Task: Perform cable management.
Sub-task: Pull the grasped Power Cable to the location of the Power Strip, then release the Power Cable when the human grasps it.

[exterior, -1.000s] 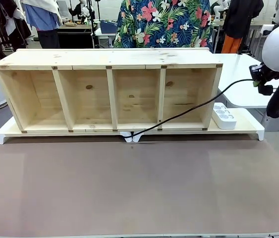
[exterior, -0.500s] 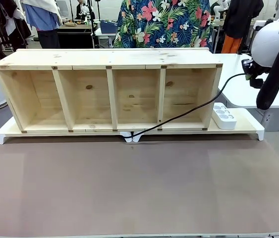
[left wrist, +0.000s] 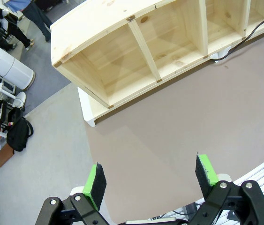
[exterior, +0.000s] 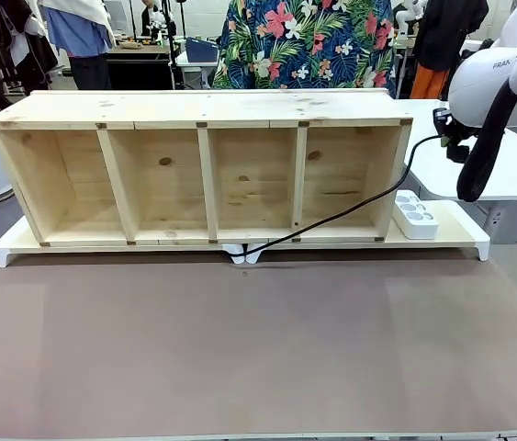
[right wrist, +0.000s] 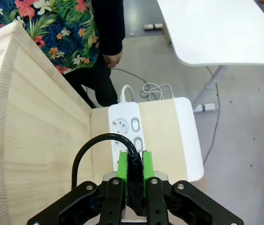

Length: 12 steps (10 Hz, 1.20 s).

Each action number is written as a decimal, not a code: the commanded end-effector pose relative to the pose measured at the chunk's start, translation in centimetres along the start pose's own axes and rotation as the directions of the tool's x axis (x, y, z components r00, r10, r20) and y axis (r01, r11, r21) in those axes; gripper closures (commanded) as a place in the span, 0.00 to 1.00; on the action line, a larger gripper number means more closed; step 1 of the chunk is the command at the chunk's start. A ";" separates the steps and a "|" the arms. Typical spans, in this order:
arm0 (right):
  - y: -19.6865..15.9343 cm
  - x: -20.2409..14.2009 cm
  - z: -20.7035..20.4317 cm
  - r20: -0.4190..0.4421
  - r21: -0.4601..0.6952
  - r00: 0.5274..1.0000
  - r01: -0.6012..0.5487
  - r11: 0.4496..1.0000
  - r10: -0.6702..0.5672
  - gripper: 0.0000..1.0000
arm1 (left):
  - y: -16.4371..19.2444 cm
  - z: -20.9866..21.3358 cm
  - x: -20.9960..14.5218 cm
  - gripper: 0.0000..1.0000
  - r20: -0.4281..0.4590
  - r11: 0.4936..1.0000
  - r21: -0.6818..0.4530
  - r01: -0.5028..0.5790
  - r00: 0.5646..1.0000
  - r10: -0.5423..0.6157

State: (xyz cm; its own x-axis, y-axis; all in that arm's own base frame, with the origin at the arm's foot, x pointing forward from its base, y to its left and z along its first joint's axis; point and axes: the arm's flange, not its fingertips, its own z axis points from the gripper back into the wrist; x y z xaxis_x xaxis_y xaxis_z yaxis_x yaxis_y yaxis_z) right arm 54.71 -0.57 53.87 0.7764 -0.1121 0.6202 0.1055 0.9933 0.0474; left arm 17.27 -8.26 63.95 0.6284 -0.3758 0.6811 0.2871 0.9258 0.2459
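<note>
1. The right end effector (exterior: 448,130), clamped on the cable (exterior: 331,219), has moved in the last second. It was out beyond the right end of the wooden shelf (exterior: 207,108) and has come inward. It now hangs just beside the shelf's top right corner, above the power strip (exterior: 416,213).
2. The cable has followed. Its upper stretch was a shallow sweep out to the right. It now climbs steeply, close to the shelf's right end wall, then bends over into the grip.
3. I judge that the held end is being carried toward the shelf's top or back. Routing looks under way, not finished, and the lower run has not shifted.
4. The cable's long axis starts at the middle of the white riser's (exterior: 460,237) front edge, where it meets the tabletop (exterior: 258,349). From there it runs diagonally up to the right, across the open front of the rightmost compartment.
5. In the right wrist view the green pads (right wrist: 122,165) pinch the black end between them. From the pads the cable arcs over and drops back beside the shelf wall.
6. The left end effector (left wrist: 150,180) hovers above the tabletop's left part, fingers wide apart and empty.
</note>
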 end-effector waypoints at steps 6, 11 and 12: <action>0.3 0.1 -0.5 -0.004 0.003 1.000 -0.003 1.000 0.004 0.85 | 0.1 -0.1 0.1 0.00 0.010 1.000 -0.003 0.003 1.000 -0.003; 0.3 0.1 -0.5 -0.004 0.003 1.000 -0.003 1.000 0.004 0.85 | 0.1 -0.1 0.1 0.00 0.010 1.000 -0.003 0.003 1.000 -0.003; 0.3 0.1 -0.5 -0.004 0.003 1.000 -0.003 1.000 0.004 0.85 | 0.1 -0.1 0.1 0.00 0.010 1.000 -0.003 0.003 1.000 -0.003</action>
State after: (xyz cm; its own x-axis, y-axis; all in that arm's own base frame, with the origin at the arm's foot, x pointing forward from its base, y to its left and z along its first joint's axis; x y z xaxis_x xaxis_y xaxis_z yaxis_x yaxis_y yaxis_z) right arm 55.09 -0.27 53.38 0.7850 -0.1066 0.6102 0.0996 0.9940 0.0455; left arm 17.27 -8.26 63.95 0.6284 -0.3758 0.6811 0.2871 0.9258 0.2459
